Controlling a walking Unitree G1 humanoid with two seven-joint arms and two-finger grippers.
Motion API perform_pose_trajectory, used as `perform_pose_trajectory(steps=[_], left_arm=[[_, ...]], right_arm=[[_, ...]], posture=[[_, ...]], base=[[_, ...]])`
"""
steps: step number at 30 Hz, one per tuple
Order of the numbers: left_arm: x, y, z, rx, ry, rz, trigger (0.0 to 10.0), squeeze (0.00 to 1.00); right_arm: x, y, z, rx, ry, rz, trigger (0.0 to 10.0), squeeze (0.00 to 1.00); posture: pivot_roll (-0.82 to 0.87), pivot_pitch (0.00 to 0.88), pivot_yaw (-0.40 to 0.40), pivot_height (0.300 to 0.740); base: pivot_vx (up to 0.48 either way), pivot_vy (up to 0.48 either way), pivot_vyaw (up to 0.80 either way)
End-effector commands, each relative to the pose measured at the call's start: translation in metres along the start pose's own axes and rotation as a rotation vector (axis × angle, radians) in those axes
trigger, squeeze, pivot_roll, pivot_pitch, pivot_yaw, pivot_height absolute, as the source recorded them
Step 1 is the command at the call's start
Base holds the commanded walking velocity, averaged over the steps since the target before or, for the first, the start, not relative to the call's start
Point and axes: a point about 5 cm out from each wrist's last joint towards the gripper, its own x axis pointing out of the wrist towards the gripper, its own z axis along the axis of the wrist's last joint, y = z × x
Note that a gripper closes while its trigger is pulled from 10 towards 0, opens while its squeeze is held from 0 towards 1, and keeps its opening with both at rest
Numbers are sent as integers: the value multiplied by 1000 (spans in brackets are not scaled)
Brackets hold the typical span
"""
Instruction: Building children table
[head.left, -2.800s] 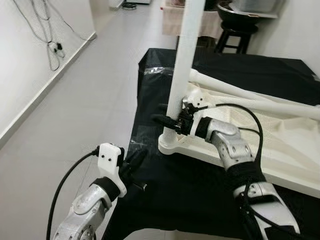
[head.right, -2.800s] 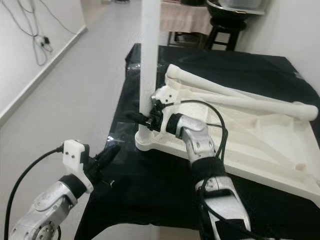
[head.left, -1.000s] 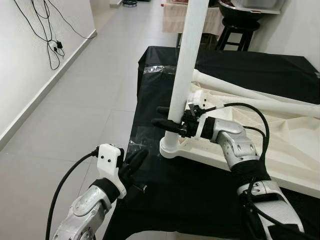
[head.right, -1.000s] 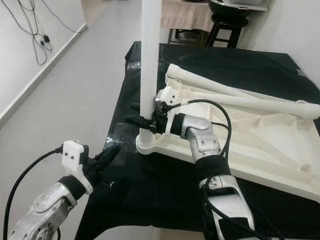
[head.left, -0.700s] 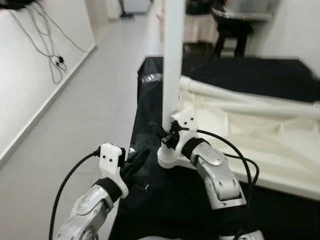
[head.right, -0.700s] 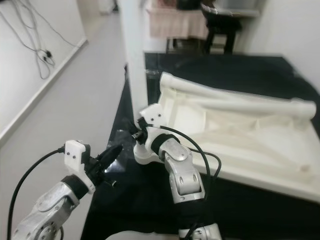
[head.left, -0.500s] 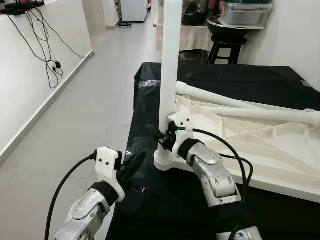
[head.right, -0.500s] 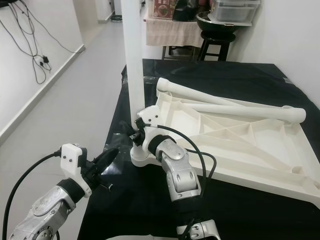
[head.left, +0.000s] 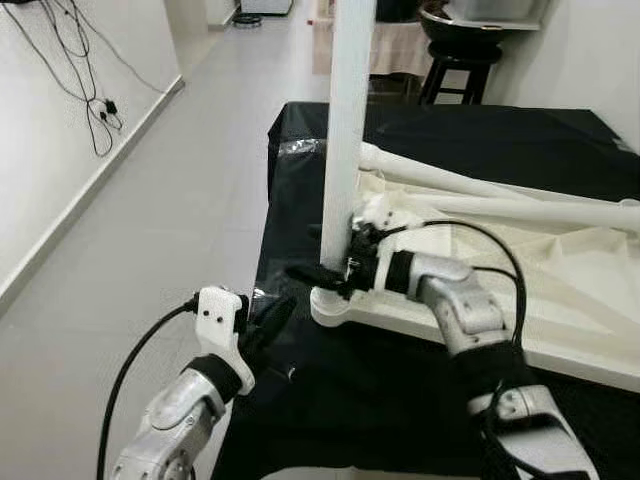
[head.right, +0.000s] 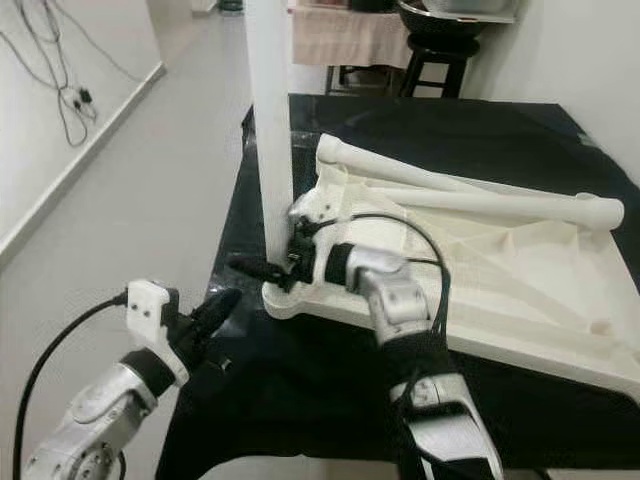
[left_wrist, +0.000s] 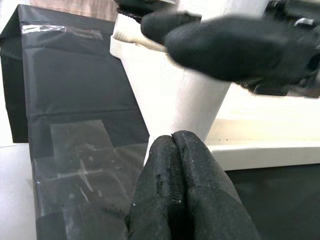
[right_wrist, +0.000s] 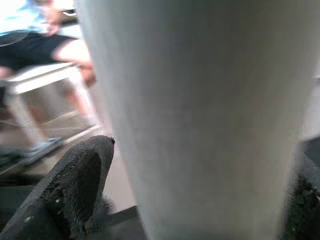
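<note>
The white table leg (head.left: 345, 130) stands upright in the corner socket of the upturned children's table (head.right: 480, 270), which lies on the black-covered tabletop (head.left: 340, 390). The right gripper (head.left: 335, 272) has its jaws open around the leg just above that socket. The left gripper (head.left: 268, 325), jaws pressed together and empty, hovers near the same corner. The leg looks stiff, light, smooth plastic, likely slippery; gripping low near the socket seems steadiest.
</note>
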Motion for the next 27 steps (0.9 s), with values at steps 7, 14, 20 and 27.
perform_pose_trajectory(steps=[7,14,20,27], left_arm=[[-1,-2,-4,-4,8,10,10000,0],[-2,-5,-4,-7,4,12,10000,0],[-4,-6,-3,-13,2,10,10000,0],[-7,-1,-1,-11,3,11,10000,0]], right_arm=[[5,-12,4,48,21,103,0,0],[-1,-19,0,78,22,115,0,0],[-22,-9,-30,33,101,-70,0,0],[-36,19,-72,147,240,-857,0,0]], posture=[[101,55,-89,740],[94,69,-94,740],[74,85,-92,740],[31,106,-59,740]], base=[[0,0,0],[0,0,0],[0,0,0],[0,0,0]])
